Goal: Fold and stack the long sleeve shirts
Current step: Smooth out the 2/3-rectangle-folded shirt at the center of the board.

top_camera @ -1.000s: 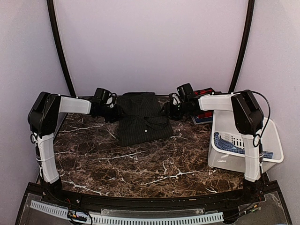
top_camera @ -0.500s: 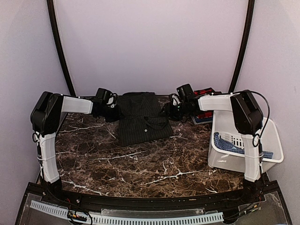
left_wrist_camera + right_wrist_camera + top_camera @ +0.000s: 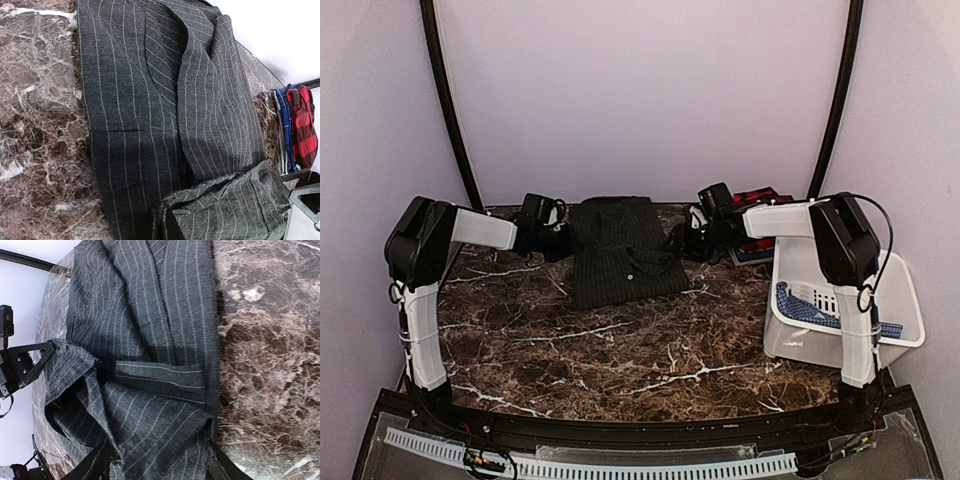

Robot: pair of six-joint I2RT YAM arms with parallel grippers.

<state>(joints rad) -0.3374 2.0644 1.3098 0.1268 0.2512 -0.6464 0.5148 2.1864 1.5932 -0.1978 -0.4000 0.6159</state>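
The charcoal pinstriped shirt (image 3: 620, 250) lies at the far middle of the marble counter (image 3: 620, 350). The left pincer (image 3: 50, 346) is clenched on its edge (the cloth puckers at the tip). The right pincer (image 3: 157, 465) straddles a bunched fold of the same shirt; whether it grips, I cannot tell. The plaid shirt (image 3: 304, 125) sits far right.

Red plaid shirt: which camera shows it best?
Left wrist: the red plaid shirt shows its checks clearly at the frame's edge. Top external catches only a red sliver of it behind the right arm; right wrist misses it.
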